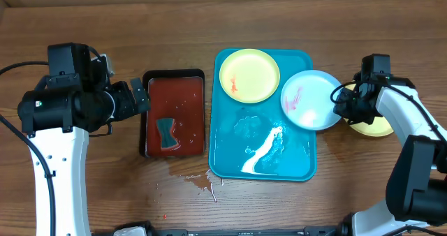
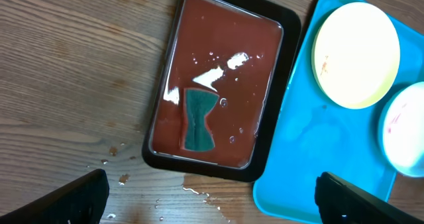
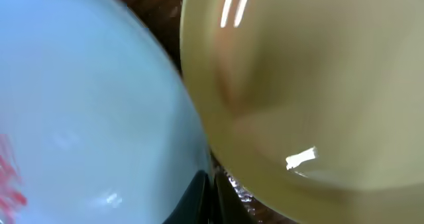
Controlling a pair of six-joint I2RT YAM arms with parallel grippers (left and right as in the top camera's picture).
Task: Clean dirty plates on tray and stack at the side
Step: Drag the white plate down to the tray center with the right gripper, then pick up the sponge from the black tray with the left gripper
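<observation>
1 yellow-green plate (image 1: 374, 129) set aside on table (image 1: 279, 16), smeared pale blue plate (image 1: 311, 100) pinched in right gripper (image 1: 347, 100) jaws, 3rd plate (image 1: 249, 75) dirty on tray (image 1: 293, 167); left gripper (image 1: 142, 96) jaws spread.

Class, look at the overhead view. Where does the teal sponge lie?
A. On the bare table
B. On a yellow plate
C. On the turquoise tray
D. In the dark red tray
D: the teal sponge lies inside the dark red tray, which sits left of the turquoise tray.
</observation>
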